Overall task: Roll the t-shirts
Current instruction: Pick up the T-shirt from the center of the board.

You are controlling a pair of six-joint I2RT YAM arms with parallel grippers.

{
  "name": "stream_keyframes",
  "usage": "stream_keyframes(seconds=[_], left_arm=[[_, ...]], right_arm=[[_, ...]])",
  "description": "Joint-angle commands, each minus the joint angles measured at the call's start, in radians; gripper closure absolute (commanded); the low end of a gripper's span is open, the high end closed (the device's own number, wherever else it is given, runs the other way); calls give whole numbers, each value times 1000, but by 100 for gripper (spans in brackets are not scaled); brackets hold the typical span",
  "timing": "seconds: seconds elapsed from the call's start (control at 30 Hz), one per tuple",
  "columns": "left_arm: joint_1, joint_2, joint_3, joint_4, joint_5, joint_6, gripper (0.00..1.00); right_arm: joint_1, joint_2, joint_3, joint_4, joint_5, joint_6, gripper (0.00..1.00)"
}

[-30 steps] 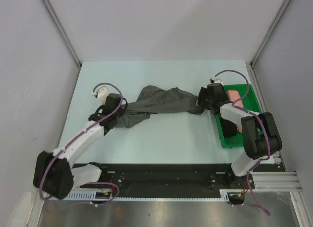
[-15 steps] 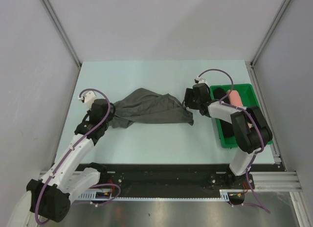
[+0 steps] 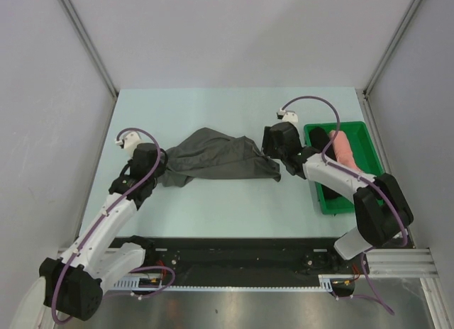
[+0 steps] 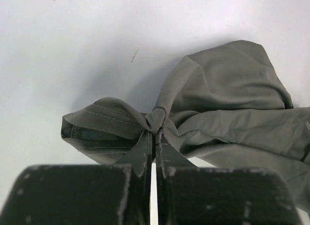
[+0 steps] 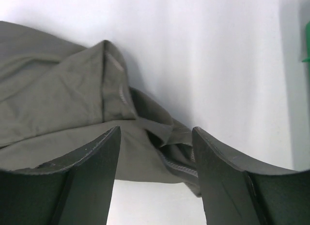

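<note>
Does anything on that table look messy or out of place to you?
The grey t-shirt lies crumpled in a bunched heap, not spread flat. The left hand pinches one twisted corner of it, and the right hand is open at the other end. Nothing looks spilled or broken.

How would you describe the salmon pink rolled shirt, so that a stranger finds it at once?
On the right side of the pale table sits a green plastic tray. Inside it, at the far end, lies the salmon pink rolled t-shirt. It is the only pink thing; beside it in the tray lies black fabric.
</note>
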Motion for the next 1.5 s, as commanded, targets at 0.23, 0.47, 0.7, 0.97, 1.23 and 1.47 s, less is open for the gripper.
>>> stream_keyframes(seconds=[0.23,0.47,0.7,0.97,1.23,1.47], left_arm=[[10,23,9,32,31,22,100],[10,20,13,23,25,29,100],[12,29,16,24,30,34,100],[22,44,85,6,5,74,100],[33,69,386,9,42,230,100],[32,23,639,30,204,347,100]], right_arm=[[69,88,-1,7,-1,33,46],[74,128,-1,19,-7,39,58],[86,141,-1,16,-27,36,60],[-18,-24,1,-25,-30,1,100],[-169,-423,16,106,-97,-81,100],[-193,-660,67,188,-114,-156,100]])
